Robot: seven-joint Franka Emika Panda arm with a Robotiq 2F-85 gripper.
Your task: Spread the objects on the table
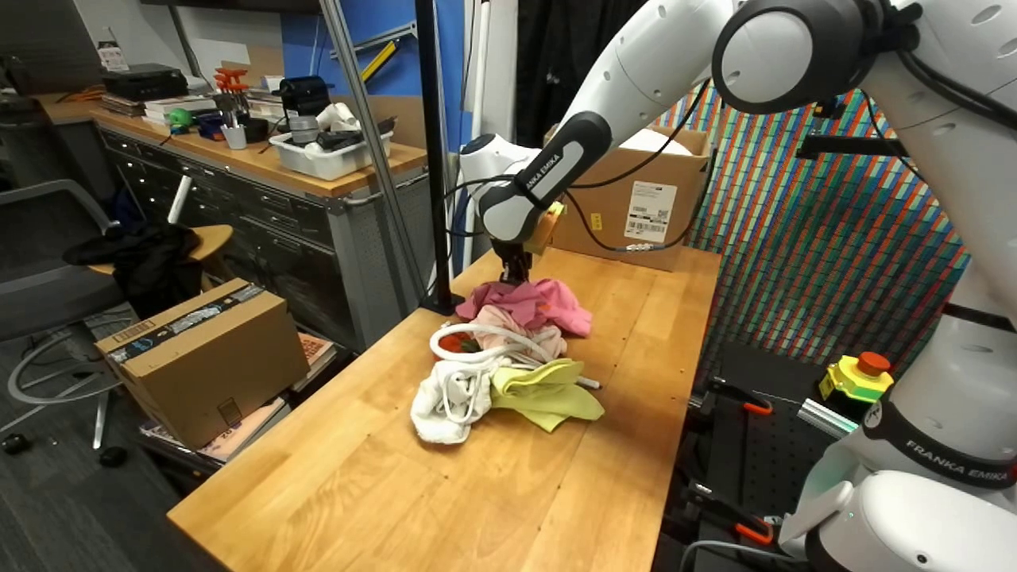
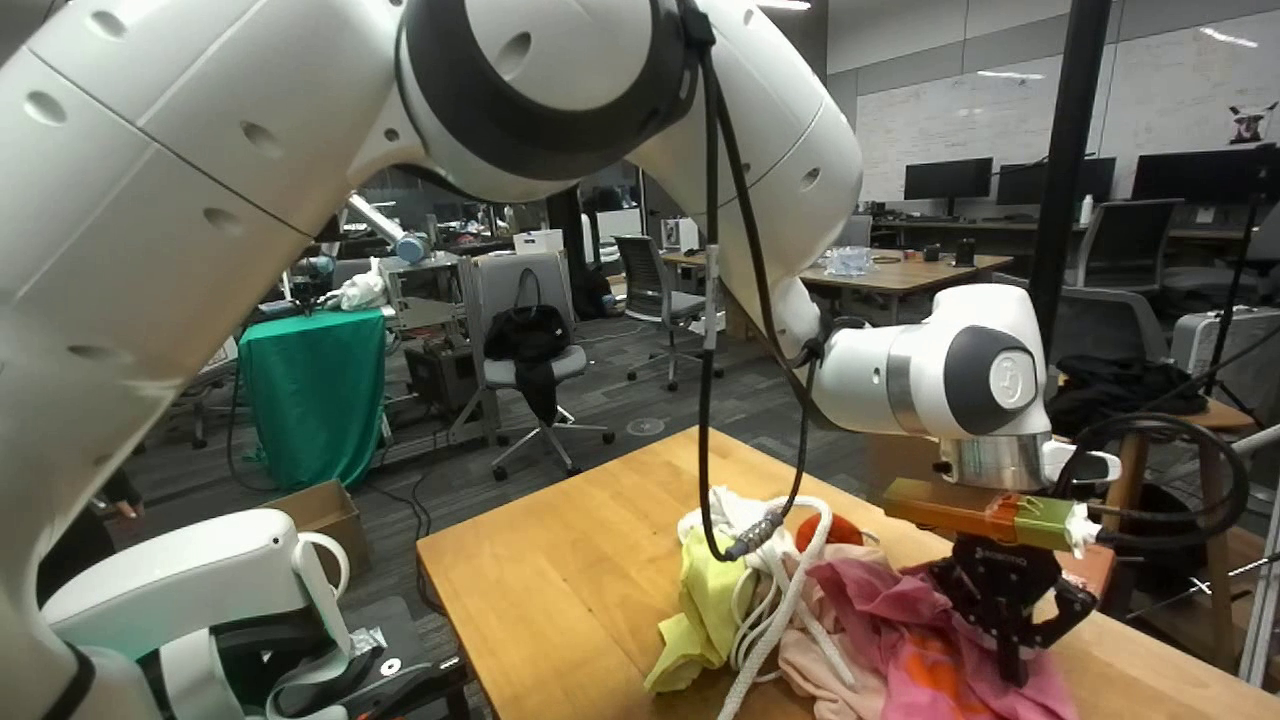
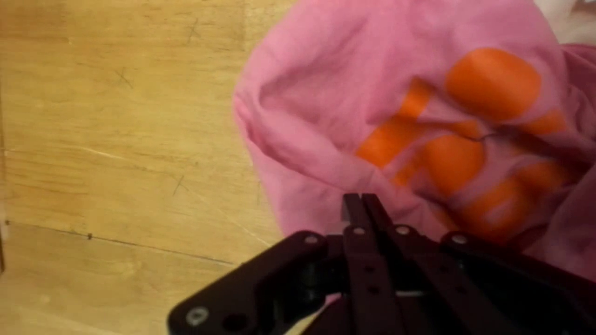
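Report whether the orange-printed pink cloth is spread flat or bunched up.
Bunched up: the orange-printed pink cloth lies crumpled in both exterior views, with folds showing in the wrist view.

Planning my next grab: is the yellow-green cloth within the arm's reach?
Probably yes: the yellow-green cloth has an uncovered flap; the gripper, shut at the pink cloth, must open first.

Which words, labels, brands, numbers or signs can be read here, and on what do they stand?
"FRANKA EMIKA": arm base band.
"ANKA EMIKA", start hidden: arm link.
"ROBOTIQ", faint: gripper.
Too small: white box label, carton tape, whiteboard.
Orange-printed pink cloth: no readable word.
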